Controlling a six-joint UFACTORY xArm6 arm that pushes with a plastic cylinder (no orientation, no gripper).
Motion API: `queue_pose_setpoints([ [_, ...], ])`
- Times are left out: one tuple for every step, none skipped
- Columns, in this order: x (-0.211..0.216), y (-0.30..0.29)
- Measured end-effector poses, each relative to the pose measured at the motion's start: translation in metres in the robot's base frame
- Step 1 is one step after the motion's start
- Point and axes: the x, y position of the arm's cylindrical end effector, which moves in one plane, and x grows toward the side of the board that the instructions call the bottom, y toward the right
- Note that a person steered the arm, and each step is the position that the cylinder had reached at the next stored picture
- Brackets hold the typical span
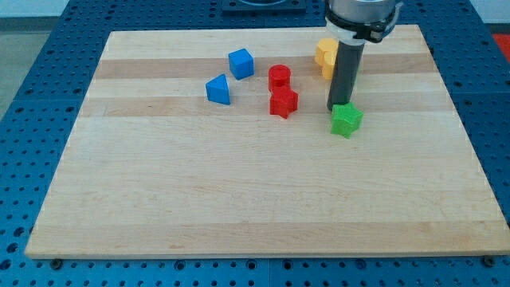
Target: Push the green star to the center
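The green star (346, 120) lies on the wooden board (255, 199), right of the middle and toward the view's top. My tip (334, 109) stands just at the star's upper left edge, touching or nearly touching it. The dark rod rises from there to the arm at the view's top.
A red star (283, 103) and a red cylinder (279, 77) lie left of the green star. A blue cube (241, 63) and a blue triangular block (217, 90) lie further left. Two yellow blocks (324, 56) sit behind the rod, partly hidden.
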Motion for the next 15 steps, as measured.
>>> queue_pose_setpoints([
  [0.000,0.000],
  [0.002,0.068],
  [0.003,0.113],
  [0.007,0.100],
  [0.019,0.075],
  [0.022,0.052],
  [0.031,0.028],
  [0.050,-0.001],
  [0.054,-0.023],
  [0.054,-0.033],
  [0.054,-0.051],
  [0.054,-0.068],
  [0.054,-0.087],
  [0.054,-0.106],
  [0.054,-0.121],
])
